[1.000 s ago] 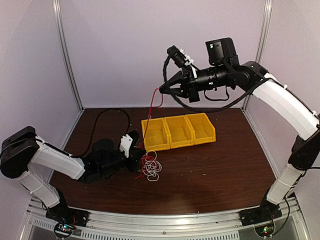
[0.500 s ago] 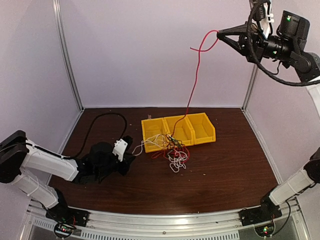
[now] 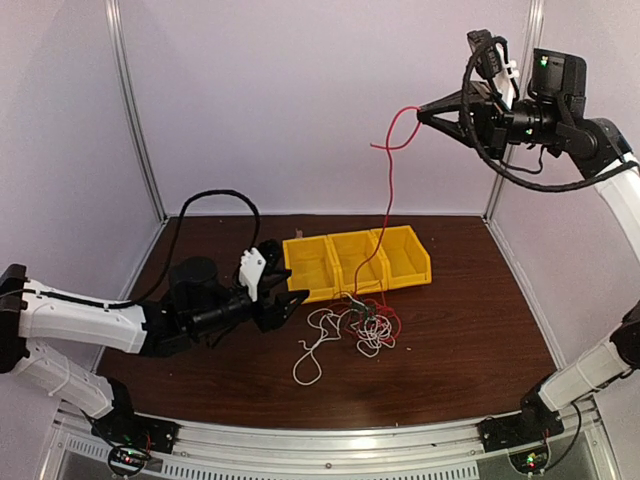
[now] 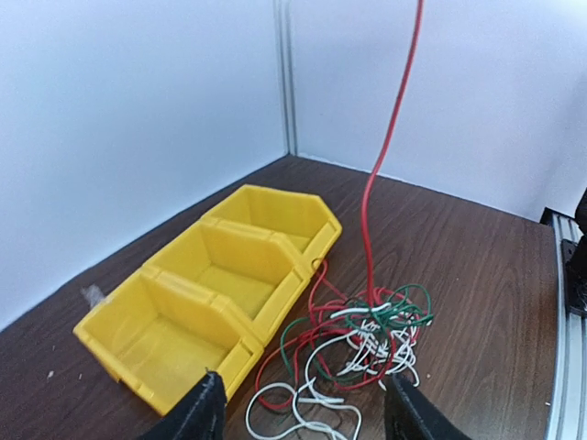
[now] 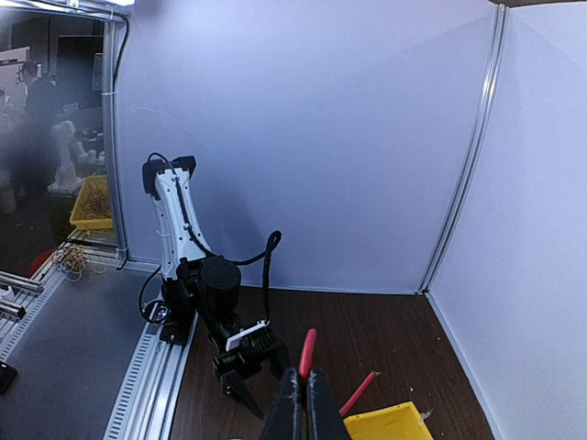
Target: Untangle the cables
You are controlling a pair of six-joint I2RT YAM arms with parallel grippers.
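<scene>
The cables lie in a small messy heap of white, red and green loops on the table, right beside the front of the yellow bins. One red cable goes straight up out of the heap to the right gripper. That gripper is high in the air, with its fingers pinched tight on the red cable. The left gripper is down low, just left of the heap, with its fingers spread wide and nothing in them. The cables look thin, light and floppy, so I think pulling one would drag the whole heap along. The knot in the middle looks like the best place to hold it down. A loop could catch on a bin edge. There is bare wood to the right and in front, and lots of room up above.
</scene>
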